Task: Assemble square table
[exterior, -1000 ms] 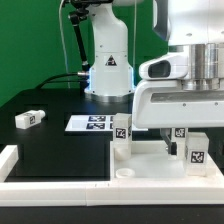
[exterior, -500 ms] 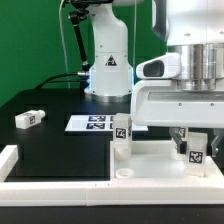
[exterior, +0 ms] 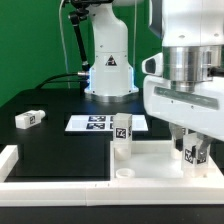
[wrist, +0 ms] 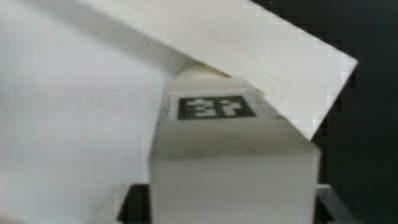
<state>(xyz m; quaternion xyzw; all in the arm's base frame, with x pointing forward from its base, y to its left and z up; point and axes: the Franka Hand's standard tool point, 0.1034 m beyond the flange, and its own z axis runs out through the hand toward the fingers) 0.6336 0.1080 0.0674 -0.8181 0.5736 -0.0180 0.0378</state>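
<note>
Hand sits narrow, its fingers clamped against the two sides of a leg block. In the wrist view this leg block fills the span between them. It stands upright, long axis vertical, tag facing the exterior camera, at the square slab corner toward the exterior view's right. I judge it light, stiff, smooth plastic, best held on flat opposite faces near the top and kept plumb. A second leg block stands upright further along the slab, which lies flat on the counter. Behind it lies the marker board. A third leg block lies on its side well apart.
</note>
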